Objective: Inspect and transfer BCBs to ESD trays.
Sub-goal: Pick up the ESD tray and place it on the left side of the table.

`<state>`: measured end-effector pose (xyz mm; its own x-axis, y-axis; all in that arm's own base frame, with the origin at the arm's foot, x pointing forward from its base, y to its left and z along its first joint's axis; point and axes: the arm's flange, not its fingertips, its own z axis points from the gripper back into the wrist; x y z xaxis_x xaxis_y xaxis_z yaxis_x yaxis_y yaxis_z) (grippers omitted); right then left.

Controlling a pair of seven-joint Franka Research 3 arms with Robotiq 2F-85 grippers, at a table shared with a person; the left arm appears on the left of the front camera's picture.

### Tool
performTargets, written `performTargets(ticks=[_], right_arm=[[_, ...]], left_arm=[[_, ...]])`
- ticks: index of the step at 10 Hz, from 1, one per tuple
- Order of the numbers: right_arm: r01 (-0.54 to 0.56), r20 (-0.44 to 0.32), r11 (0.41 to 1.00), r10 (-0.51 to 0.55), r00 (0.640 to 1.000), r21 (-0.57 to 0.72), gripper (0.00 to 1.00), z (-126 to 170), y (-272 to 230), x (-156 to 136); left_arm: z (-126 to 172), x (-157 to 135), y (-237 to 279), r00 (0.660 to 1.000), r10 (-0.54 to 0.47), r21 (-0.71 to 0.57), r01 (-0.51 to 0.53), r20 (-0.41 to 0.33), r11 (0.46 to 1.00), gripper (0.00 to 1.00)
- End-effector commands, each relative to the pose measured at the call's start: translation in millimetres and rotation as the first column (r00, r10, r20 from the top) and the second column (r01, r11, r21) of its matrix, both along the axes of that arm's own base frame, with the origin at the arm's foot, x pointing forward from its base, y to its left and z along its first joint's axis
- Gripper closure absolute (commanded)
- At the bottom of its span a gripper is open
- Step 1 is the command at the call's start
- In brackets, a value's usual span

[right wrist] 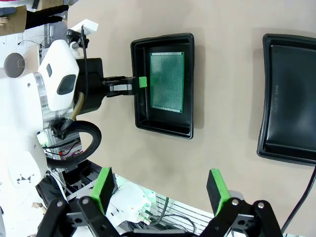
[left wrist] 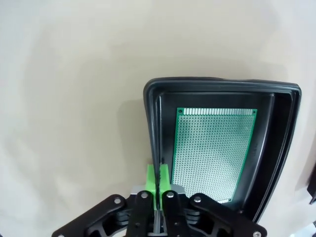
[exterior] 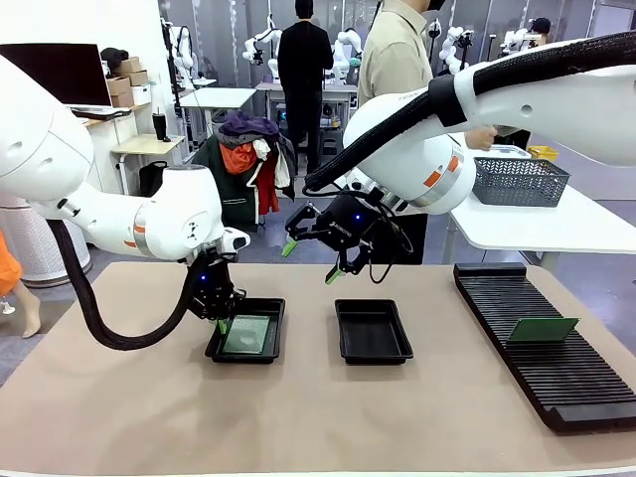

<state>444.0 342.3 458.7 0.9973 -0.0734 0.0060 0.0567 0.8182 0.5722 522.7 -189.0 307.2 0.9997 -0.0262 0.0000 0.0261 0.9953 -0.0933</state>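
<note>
Left gripper [left wrist: 158, 178] sits low at the table, green pads [left wrist: 150, 175] pinched on the rim of a shallow black plastic ESD tray [left wrist: 222, 84]. Jaws nearly closed, just that thin wall btwn them; in the front view it's the tray's left edge. Inside, flat on the tray floor, lies a green perforated rectangular BCB [left wrist: 213, 150], clear of the pads. Over to the right gripper [exterior: 311, 260]: up in the air above the beige tabletop [exterior: 119, 407], over the gap btwn the two trays in the front view, fingers spread wide, nothing held. Second black ESD tray [exterior: 373, 333] sits just beside the first, approx parallel, bare inside. Far right, a long black ribbed slotted rack [exterior: 556, 388] w/ another green BCB [exterior: 542, 330] standing tilted in a slot. Beyond, a grey mesh basket [exterior: 519, 182] on a white side table [exterior: 537, 224], a person [exterior: 397, 50] standing by it.
</note>
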Motion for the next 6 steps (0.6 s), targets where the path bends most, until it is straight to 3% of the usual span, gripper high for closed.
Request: performTargets(ticks=[1, 6], right_arm=[[0.01, -0.003, 1.0, -0.01, 1.0, -0.015, 0.0, 0.2, 0.9, 0.7], [0.01, -0.003, 1.0, -0.01, 1.0, -0.015, 0.0, 0.2, 0.9, 0.7]], left_arm=[[0.9, -2.2, 18.7, 1.0, -0.017, -0.103, 0.018, 0.009, 0.995, 1.0], [10.9, -12.5, 53.2, 0.997, -0.037, -0.239, 0.051, 0.062, 0.97, 1.0]])
